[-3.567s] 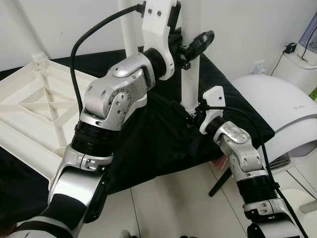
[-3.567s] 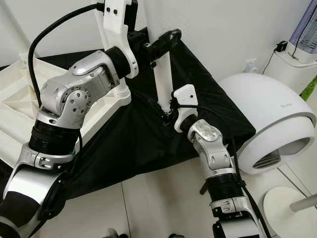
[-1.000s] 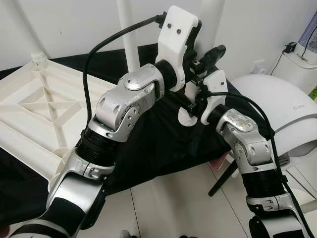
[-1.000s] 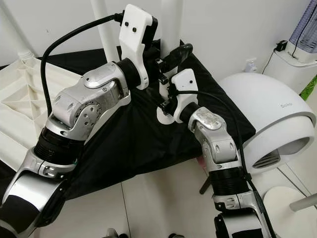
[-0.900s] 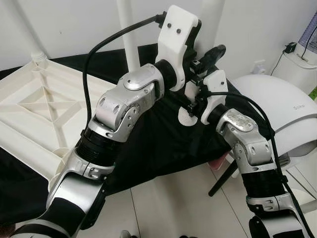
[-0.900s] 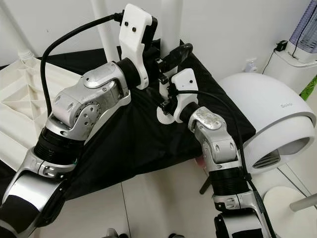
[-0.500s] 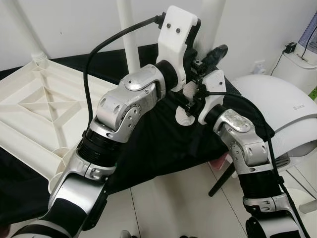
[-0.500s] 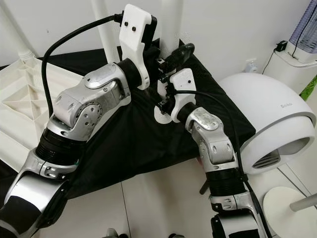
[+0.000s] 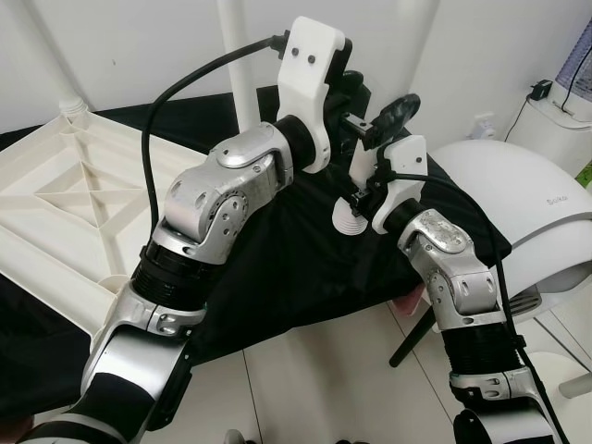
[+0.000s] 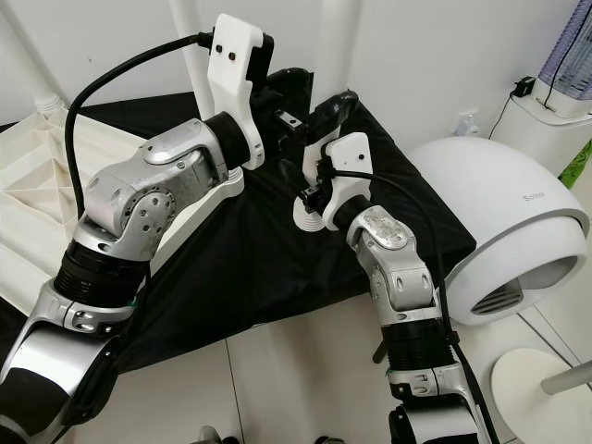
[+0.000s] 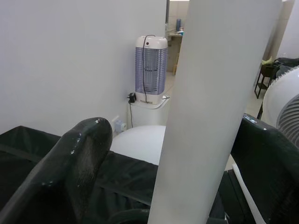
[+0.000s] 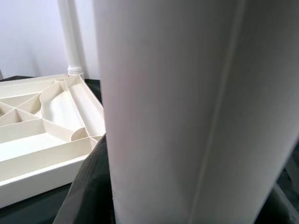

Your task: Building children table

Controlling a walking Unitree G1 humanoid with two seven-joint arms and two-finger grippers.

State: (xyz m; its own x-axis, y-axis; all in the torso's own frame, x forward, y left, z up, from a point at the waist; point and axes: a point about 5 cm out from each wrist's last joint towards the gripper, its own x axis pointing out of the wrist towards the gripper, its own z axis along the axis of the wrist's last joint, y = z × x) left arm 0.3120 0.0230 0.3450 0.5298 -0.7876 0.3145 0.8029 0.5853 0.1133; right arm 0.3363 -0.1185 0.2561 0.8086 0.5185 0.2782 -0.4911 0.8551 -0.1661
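An upside-down white tabletop lies on black cloth at the left, with two white legs standing upright in it. My right gripper is shut on a loose table leg just above its ribbed screw end, holding it tilted over the cloth. My left gripper is higher up the same leg. Its fingers straddle the leg, open, with a gap on one side. The leg is very close in the right wrist view.
The black cloth drapes over the work surface down to the tiled floor. A large white domed appliance stands at the right. A tall purple-and-white device stands against the wall, and a round white base sits on the floor.
My left wrist has moved only a little and its fingers have loosened around the leg. The right gripper keeps its hold, with the leg's screw end shifted slightly.
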